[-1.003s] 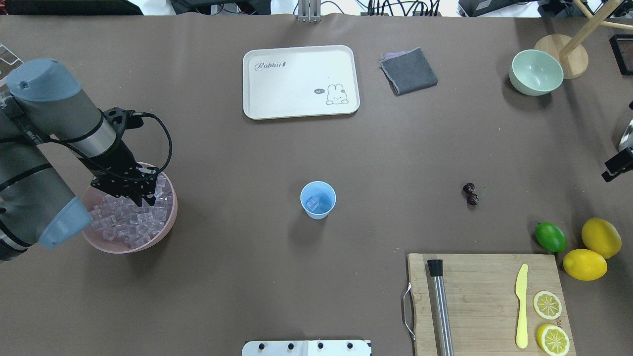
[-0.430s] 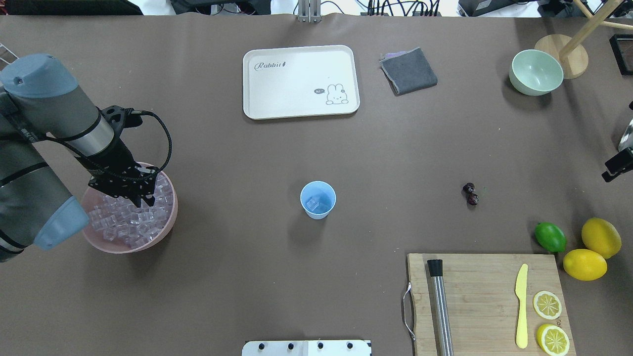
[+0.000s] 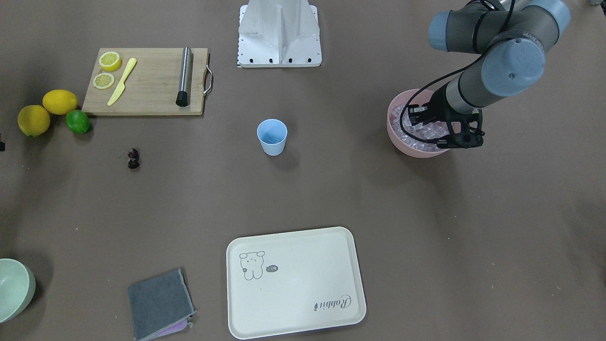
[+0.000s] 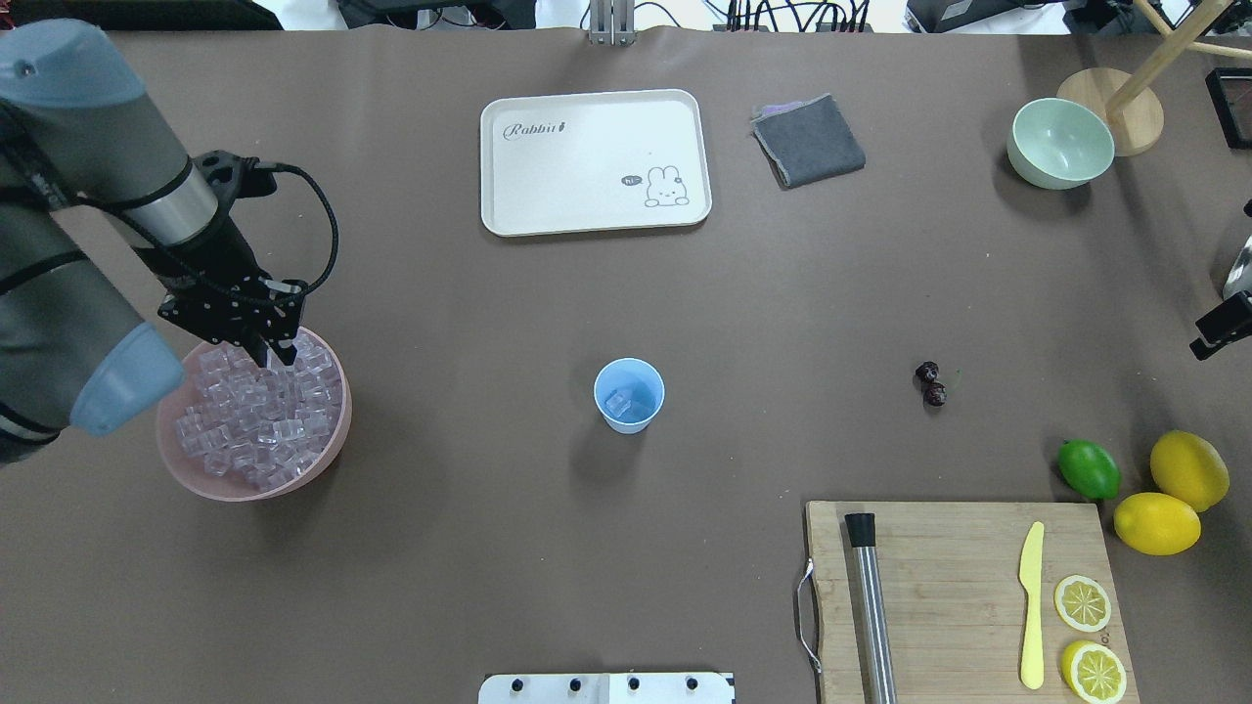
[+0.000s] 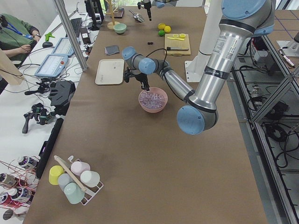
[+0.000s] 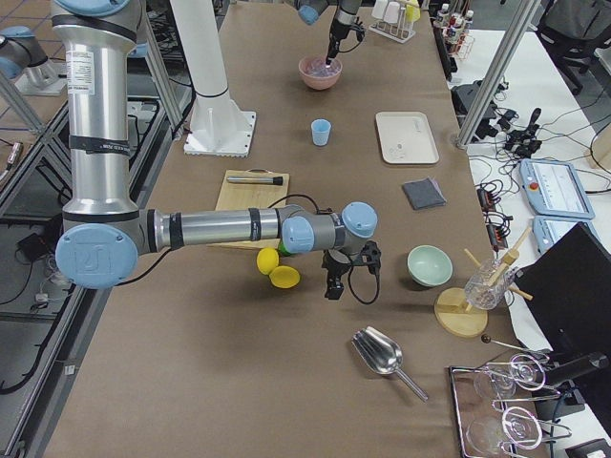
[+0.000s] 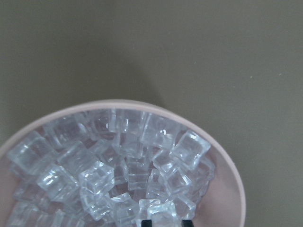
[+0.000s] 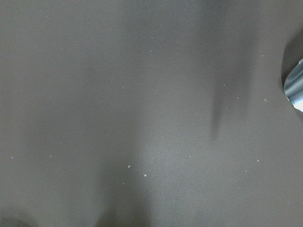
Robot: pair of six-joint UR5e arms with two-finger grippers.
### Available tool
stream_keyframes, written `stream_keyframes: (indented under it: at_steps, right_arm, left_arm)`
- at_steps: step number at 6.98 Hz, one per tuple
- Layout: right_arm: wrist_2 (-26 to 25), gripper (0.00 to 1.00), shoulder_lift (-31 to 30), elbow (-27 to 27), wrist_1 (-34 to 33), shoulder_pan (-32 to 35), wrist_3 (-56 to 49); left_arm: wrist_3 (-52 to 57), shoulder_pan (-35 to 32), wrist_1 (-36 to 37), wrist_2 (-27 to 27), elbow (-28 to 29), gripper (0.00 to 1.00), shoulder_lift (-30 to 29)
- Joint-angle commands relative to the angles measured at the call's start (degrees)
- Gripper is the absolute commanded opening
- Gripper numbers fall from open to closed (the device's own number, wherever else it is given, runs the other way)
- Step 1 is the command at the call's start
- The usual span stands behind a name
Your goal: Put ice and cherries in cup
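I had the left gripper (image 4: 279, 354) just above the pink bowl (image 4: 331, 452), jaws pinched on one ice cube (image 7: 160, 211). The rest of the ice (image 4: 249, 425) sat in that bowl, bar one piece in the cup (image 3: 272, 143) mid-table. The cherries (image 4: 931, 383) lay on the table, well apart from the cup. I couldn't tell the state of the right gripper (image 6: 331, 286).

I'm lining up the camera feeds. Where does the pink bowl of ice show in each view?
Front-facing: pink bowl upper right.
Overhead: bowl left, below middle.
Exterior left: bowl at centre.
Exterior right: bowl top centre.
Left wrist: bowl fills the lower left.
Right wrist: not in it.
Shared landmark: white tray, in all four exterior views.
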Motion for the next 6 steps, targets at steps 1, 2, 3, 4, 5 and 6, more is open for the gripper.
stream_keyframes:
  at_steps: [1, 2, 3, 4, 5, 6]
  right_arm:
    - [0.0, 1.00, 0.0, 0.2, 0.0, 0.0, 0.0]
    - [0.0, 1.00, 0.0, 0.4, 0.0, 0.0, -0.1]
    - [0.0, 1.00, 0.0, 0.5, 0.0, 0.0, 0.0]
    - [0.0, 1.00, 0.0, 0.6, 0.1, 0.0, 0.0]
    - [0.0, 1.00, 0.0, 0.7, 0.0, 0.0, -0.1]
    - [0.0, 1.00, 0.0, 0.9, 0.1, 0.0, -0.1]
  left_arm:
    - [-0.2, -2.2, 5.7, -7.1, 4.1, 0.09, -7.8]
    - [-6.0, -2.5, 2.6, -7.8, 6.6, 0.09, -9.9]
    - [-15.3, -2.2, -6.6, -9.2, 11.7, 0.09, -12.4]
    - [-25.5, -0.3, -18.8, -9.3, 16.9, 0.09, -13.3]
    - [-33.2, 2.4, -27.9, -8.9, 21.8, 0.09, -15.0]
    - [-37.3, 3.7, -30.2, -8.7, 25.9, 0.09, -18.4]
